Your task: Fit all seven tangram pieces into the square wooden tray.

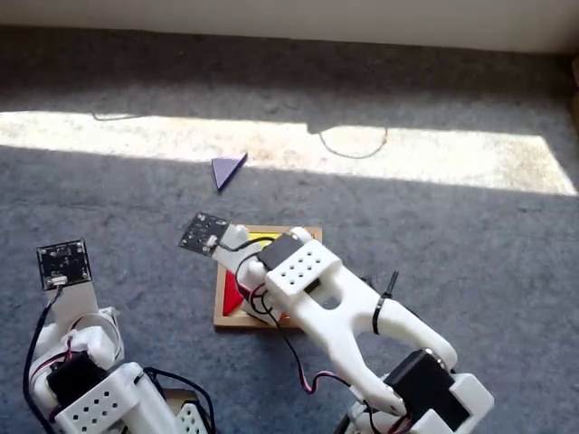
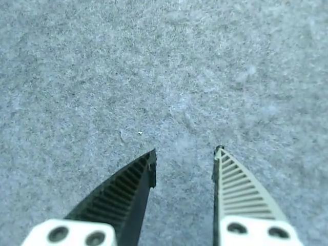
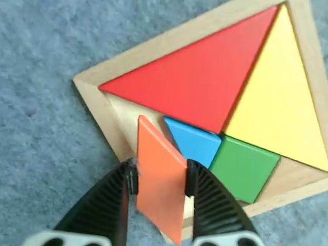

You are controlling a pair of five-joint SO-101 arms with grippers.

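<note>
1. Pinching the orange piece [image 3: 160, 192] by its edges, my right gripper [image 3: 161, 171] holds it tilted over the tray [image 3: 97, 89], beside the blue triangle [image 3: 193, 141].
2. Red triangle [image 3: 200, 87], yellow triangle [image 3: 282, 113] and green square [image 3: 243, 166] lie inside the tray.
3. The purple triangle [image 1: 228, 167] lies well apart from the tray.
4. My left gripper [image 2: 184, 154] hangs part-open, empty, over carpet [image 2: 154, 66].
</note>
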